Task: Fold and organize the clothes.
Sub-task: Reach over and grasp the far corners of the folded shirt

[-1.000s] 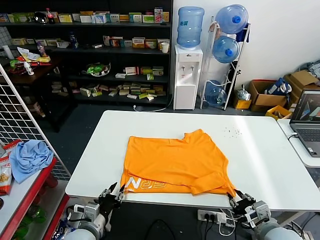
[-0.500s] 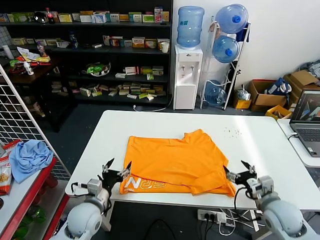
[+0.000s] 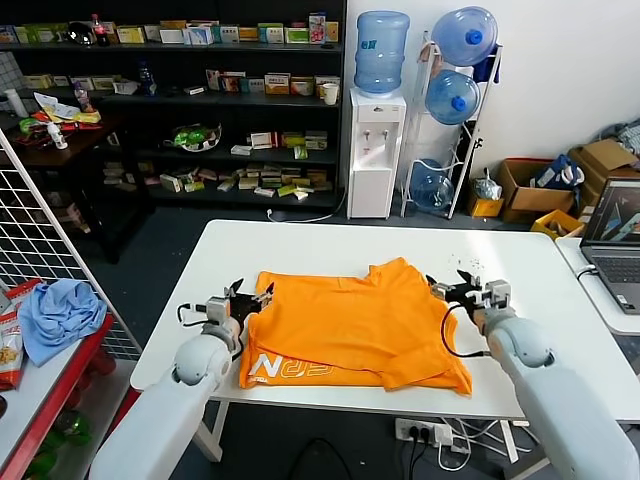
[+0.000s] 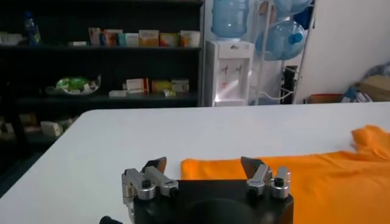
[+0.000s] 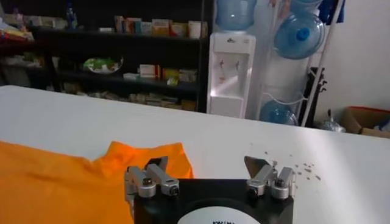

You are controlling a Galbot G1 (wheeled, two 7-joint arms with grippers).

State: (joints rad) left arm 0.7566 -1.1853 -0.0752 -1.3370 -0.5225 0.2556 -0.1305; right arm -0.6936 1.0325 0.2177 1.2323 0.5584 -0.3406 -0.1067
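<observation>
Both arms have travelled up from the near edge of the white rectangular table to the far corners of the bright orange short-sleeved cotton T-shirt, which has not shifted. The left gripper now sits at the shirt's far left corner, its two black-tipped fingers spread wide, with the orange hem running between them as seen from the left wrist camera; they look just over the cloth rather than closed on it. The right gripper is at the far right side, next to the raised sleeve, and its jaws are equally wide apart, one finger over the orange fabric and the other over bare tabletop. The shirt lies flat in the middle of the table, partly folded, with a band of white lettering showing along its near edge on the left. A scatter of small dark specks marks the tabletop just beyond the right gripper. Off to the left, a crumpled light blue cloth rests on a red shelf, well apart from the table, and an open laptop stands on the neighbouring desk to the right
</observation>
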